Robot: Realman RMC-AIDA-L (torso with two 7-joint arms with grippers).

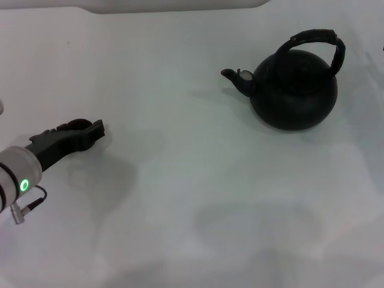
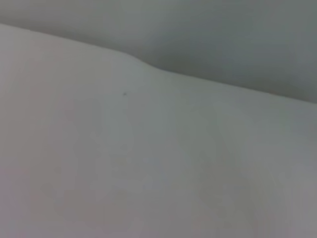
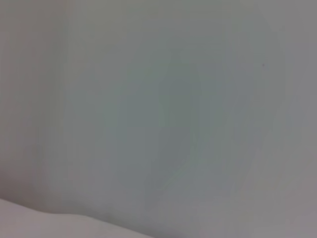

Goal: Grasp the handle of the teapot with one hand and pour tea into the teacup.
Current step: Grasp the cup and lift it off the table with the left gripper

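Left end effector (image 1: 90, 133): we see it low over the table (image 1: 180, 198), well left of the teapot (image 1: 293, 90); its opening we cannot tell.
Teapot: upright, handle (image 1: 315, 37) free, spout leftward.
Teacup: dark, round, at the left fingers.
Risk: we'd pour beside the teacup.

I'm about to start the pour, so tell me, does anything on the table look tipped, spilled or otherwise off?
Nothing is tipped or spilled. The teapot stands upright on the white table, handle arched over it. A dark teacup shows at the left gripper. The left gripper hovers far from the pot.
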